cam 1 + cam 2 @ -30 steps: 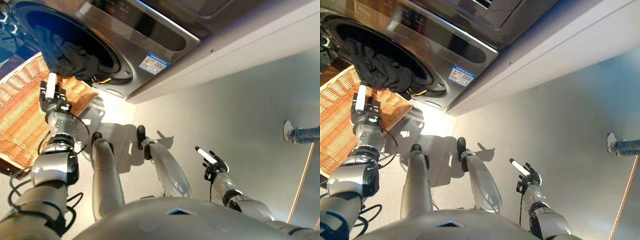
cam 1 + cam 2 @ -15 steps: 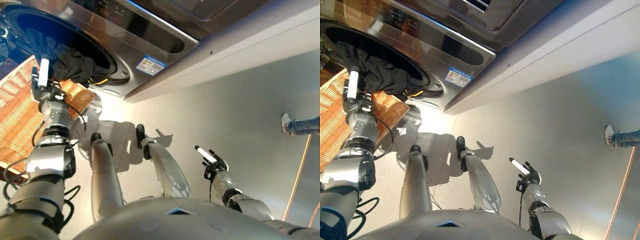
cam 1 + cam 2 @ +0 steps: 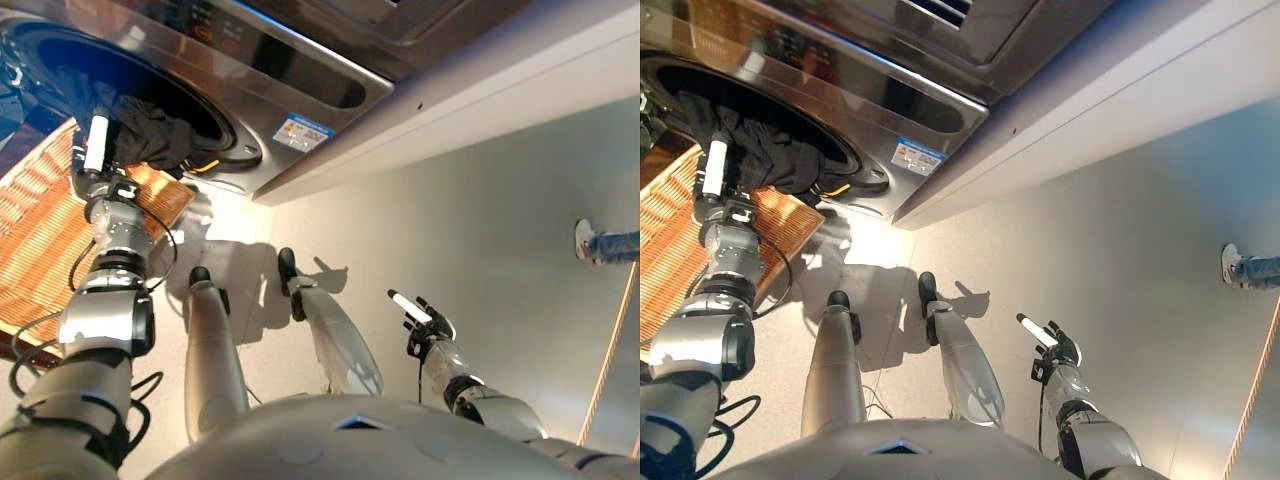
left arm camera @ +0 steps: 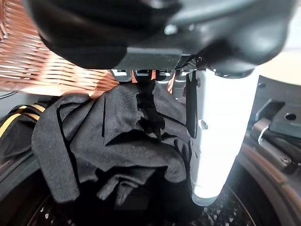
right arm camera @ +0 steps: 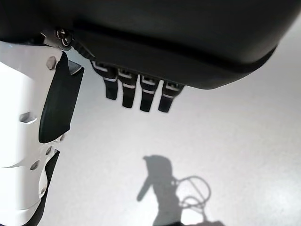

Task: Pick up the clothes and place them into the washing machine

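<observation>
Black clothes (image 4: 117,141) bunch at the washer's mouth (image 3: 225,130), just beyond your left hand (image 3: 100,170), fingers released; right hand (image 3: 425,325) idle, relaxed

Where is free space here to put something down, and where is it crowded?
Free: the grey floor right of the washing machine, around the open right hand. Crowded: the drum opening, filled by black clothes, left hand and wicker basket.
</observation>
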Available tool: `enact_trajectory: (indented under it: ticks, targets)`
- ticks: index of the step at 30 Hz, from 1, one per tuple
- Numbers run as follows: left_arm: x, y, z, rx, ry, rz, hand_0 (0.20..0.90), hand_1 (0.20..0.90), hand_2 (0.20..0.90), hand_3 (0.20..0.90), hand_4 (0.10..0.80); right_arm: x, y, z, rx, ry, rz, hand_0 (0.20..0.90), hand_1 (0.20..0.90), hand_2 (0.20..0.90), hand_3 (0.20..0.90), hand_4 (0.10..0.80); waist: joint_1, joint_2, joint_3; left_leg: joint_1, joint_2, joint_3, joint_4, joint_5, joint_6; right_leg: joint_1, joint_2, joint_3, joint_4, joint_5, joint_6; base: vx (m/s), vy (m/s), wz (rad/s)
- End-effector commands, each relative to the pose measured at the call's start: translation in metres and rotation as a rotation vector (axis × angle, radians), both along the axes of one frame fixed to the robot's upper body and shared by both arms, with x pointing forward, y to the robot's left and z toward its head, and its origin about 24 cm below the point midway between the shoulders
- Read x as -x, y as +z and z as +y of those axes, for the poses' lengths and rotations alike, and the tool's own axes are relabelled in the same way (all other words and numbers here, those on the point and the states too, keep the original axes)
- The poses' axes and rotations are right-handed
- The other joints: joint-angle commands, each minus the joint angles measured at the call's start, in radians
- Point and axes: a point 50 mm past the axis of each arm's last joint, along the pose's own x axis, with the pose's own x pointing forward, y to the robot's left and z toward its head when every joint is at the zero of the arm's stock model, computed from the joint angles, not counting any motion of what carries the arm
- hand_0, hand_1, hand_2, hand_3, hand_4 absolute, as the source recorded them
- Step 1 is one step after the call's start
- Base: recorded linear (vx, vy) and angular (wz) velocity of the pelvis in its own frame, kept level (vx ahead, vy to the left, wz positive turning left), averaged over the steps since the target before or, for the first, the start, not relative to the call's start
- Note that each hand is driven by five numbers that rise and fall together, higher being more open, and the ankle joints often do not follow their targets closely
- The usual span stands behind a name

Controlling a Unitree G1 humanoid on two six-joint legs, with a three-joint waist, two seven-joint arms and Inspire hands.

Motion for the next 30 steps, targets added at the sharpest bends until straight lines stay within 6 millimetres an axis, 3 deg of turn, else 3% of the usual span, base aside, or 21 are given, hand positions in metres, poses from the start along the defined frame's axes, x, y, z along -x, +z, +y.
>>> enact_trajectory:
  ticks: [1,5,6,7,8,30]
  targets:
    - [-0.021,0.041,-0.008,-0.127,-0.047,-0.151,0.9,0.9,0.9,0.9,0.8,0.007,0.014,-0.055,0.177,-0.073,0.024,0.9,0.9,0.9,0.9,0.8,-0.014,0.052,-0.039,-0.013,-0.022,-0.028,-0.036,0.013,-0.01,0.009,0.044,-0.029,0.004,-0.025,-0.032,0.001,0.016,-0.04]
    - [-0.02,0.039,-0.009,-0.127,-0.049,-0.141,0.9,0.9,0.9,0.9,0.8,0.007,0.014,-0.054,0.176,-0.075,0.025,0.9,0.9,0.9,0.9,0.8,-0.016,0.056,-0.043,-0.016,-0.022,-0.024,-0.034,0.011,-0.008,0.005,0.044,-0.024,0.006,-0.023,-0.031,0.002,0.003,-0.01]
    - [-0.02,0.038,-0.01,-0.125,-0.051,-0.137,0.625,0.625,0.625,0.625,0.604,0.007,0.014,-0.055,0.177,-0.075,0.026,0.9,0.9,0.9,0.9,0.8,-0.017,0.058,-0.044,-0.018,-0.024,-0.023,-0.031,0.01,-0.007,0.003,0.043,-0.022,0.006,-0.021,-0.03,0.0,0.0,0.0]
    - [-0.02,0.038,-0.01,-0.125,-0.051,-0.137,0.535,0.535,0.535,0.535,0.539,0.007,0.014,-0.055,0.177,-0.075,0.026,0.9,0.9,0.9,0.9,0.8,-0.017,0.058,-0.044,-0.018,-0.024,-0.023,-0.031,0.01,-0.007,0.002,0.043,-0.022,0.006,-0.021,-0.03,0.0,0.0,0.0]
    - [-0.02,0.037,-0.009,-0.128,-0.052,-0.132,0.205,0.205,0.205,0.205,0.304,0.008,0.014,-0.056,0.18,-0.079,0.029,0.9,0.9,0.9,0.9,0.8,-0.018,0.06,-0.048,-0.017,-0.024,-0.021,-0.033,0.009,-0.006,0.0,0.042,-0.02,0.005,-0.019,-0.031,0.0,0.0,0.0]
    - [-0.036,0.049,-0.041,-0.131,-0.131,-0.187,0.2,0.2,0.2,0.2,0.3,0.001,0.018,-0.061,0.185,-0.095,0.012,0.9,0.9,0.9,0.9,0.8,-0.016,0.085,-0.06,0.001,-0.038,-0.009,-0.064,0.024,-0.007,-0.004,0.023,-0.016,-0.005,0.005,-0.03,0.001,0.001,-0.01]
